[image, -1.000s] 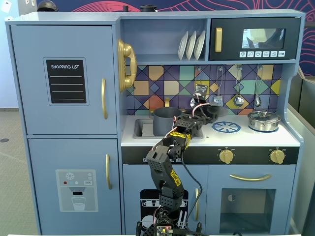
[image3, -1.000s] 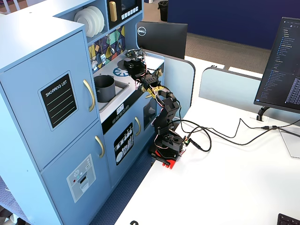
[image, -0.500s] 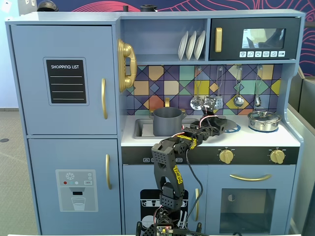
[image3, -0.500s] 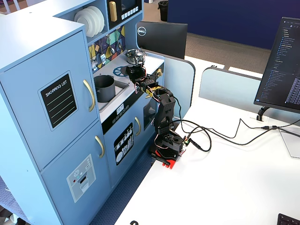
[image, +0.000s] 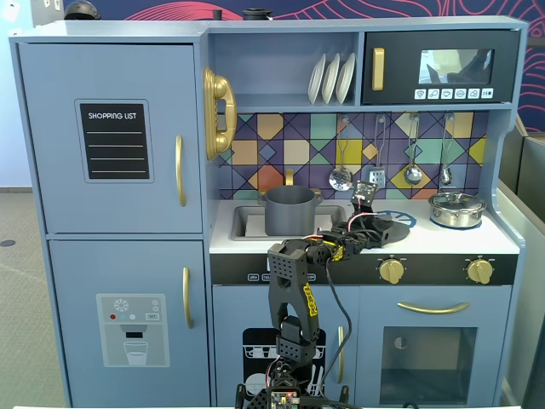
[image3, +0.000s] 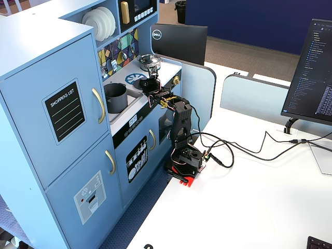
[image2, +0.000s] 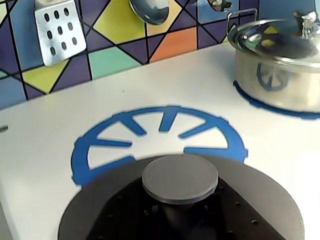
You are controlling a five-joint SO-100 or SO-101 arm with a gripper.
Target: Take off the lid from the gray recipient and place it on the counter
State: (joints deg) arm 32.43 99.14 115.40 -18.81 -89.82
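Note:
The gray recipient (image: pixel 289 211) stands open in the inset sink, also in a fixed view (image3: pixel 115 97). The dark gray lid (image2: pixel 272 195) fills the bottom of the wrist view, its round knob (image2: pixel 180 177) in the middle. My gripper (image2: pixel 180 212) is shut on the stem under the knob, with black fingers (image2: pixel 135 210) on both sides. The lid sits low over the near part of the blue burner ring (image2: pixel 100 145) on the white counter (image2: pixel 50 125). I cannot tell if it touches. In a fixed view the gripper (image: pixel 379 228) is right of the pot.
A shiny silver pot with lid (image2: pixel 280 60) stands on the counter at the right, also in both fixed views (image: pixel 457 209) (image3: pixel 149 61). A slotted spatula (image2: pixel 56 30) and a ladle (image2: pixel 150 10) hang on the tiled back wall. The sink (image: pixel 243 223) lies left.

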